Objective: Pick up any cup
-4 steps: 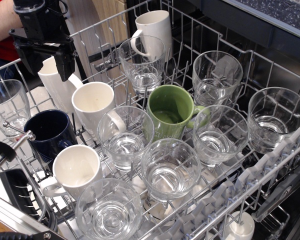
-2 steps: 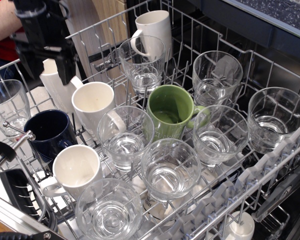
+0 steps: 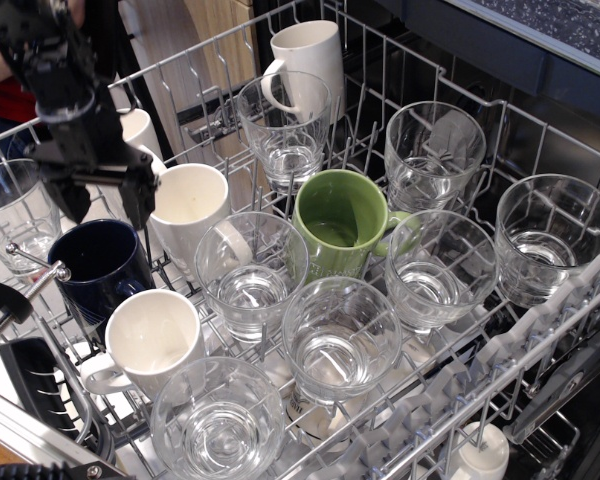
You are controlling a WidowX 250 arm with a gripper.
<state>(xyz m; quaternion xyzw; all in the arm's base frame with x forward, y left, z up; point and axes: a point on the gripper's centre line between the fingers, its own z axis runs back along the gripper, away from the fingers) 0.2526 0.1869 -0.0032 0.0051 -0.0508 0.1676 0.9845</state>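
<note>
The gripper (image 3: 105, 200) is now being held lower than before, just above the cup (image 3: 102, 266).

The navy cup is being kept upright in the rack (image 3: 540, 330) at the left, between a white mug (image 3: 152, 342) in front and another white mug (image 3: 188, 210) behind right. The jaws are being held apart, empty, over its rim. A green mug (image 3: 342, 222) is being held mid-rack among glasses.

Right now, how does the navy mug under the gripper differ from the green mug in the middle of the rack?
The navy mug is glossy dark blue; the green mug is light green. The navy mug sits at the rack's left edge, just below the gripper; the green mug sits mid-rack among glasses. The green mug's handle shows at its right; the navy mug's handle is hidden. Both stand mouth-up.
</note>
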